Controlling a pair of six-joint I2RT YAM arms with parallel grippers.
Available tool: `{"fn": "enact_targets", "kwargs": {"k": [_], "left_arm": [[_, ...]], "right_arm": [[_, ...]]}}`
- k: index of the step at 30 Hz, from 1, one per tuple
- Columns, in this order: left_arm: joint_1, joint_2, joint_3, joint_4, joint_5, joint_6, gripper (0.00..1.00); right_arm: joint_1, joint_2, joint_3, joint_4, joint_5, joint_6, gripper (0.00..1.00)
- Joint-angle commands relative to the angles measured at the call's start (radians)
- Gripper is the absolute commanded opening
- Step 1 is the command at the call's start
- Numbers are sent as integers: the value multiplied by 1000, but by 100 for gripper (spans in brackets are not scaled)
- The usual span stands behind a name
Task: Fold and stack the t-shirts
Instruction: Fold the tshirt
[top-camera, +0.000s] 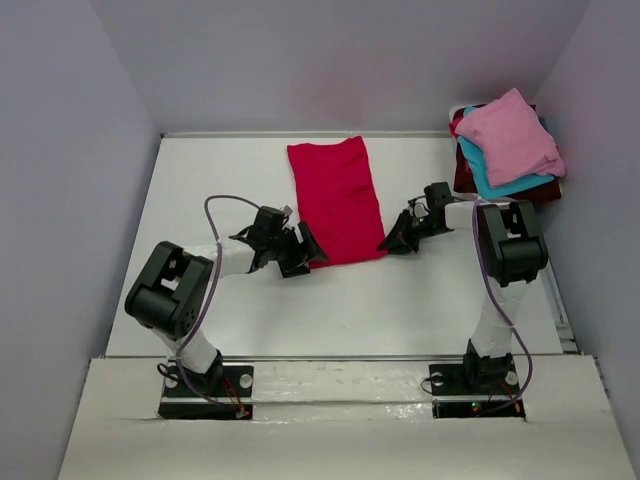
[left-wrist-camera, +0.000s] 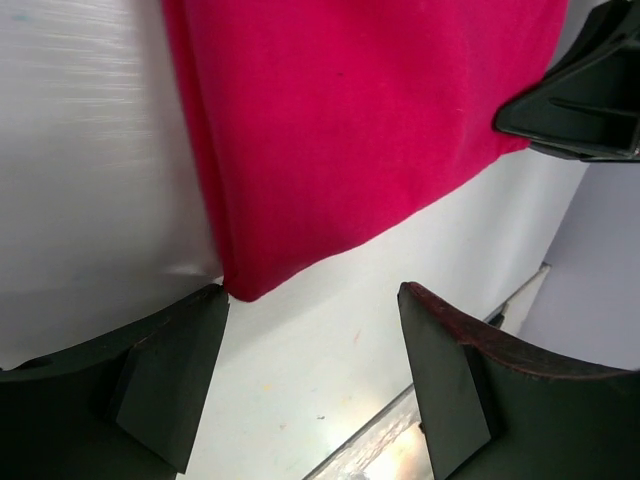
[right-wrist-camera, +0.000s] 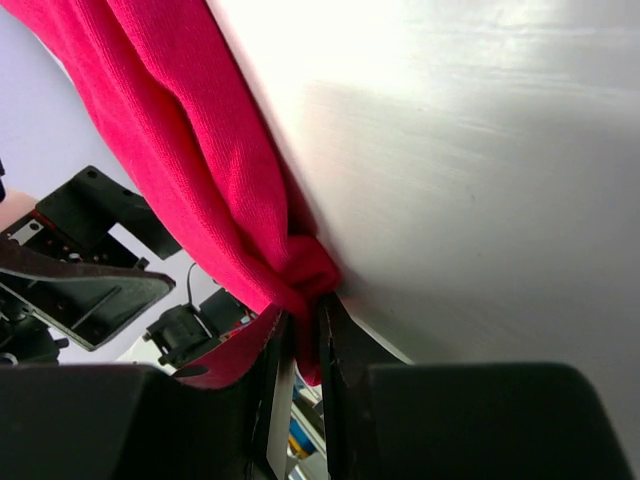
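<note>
hidden: teal t-shirt (top-camera: 495, 182) mostly under pink one (top-camera: 510, 135)
crimson cloth t-shirt (top-camera: 335, 200): flat long strip
left gripper (left-wrist-camera: 310, 300): spread wide
right gripper (right-wrist-camera: 305, 320): pinching its bunched corner

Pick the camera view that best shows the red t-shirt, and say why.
Top external: the whole red t-shirt lies as a long folded strip. The left wrist view shows only its near corner before the open left tool; the right wrist view shows a bunched corner pinched in the right tool.
</note>
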Motion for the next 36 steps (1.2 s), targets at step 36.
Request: {"fn": "enact_targets", "kwargs": {"k": [36], "left_arm": [[33,114,-46,-215,-171,69,85]], "right_arm": [[2,57,74,-101,43,-4,19]]}}
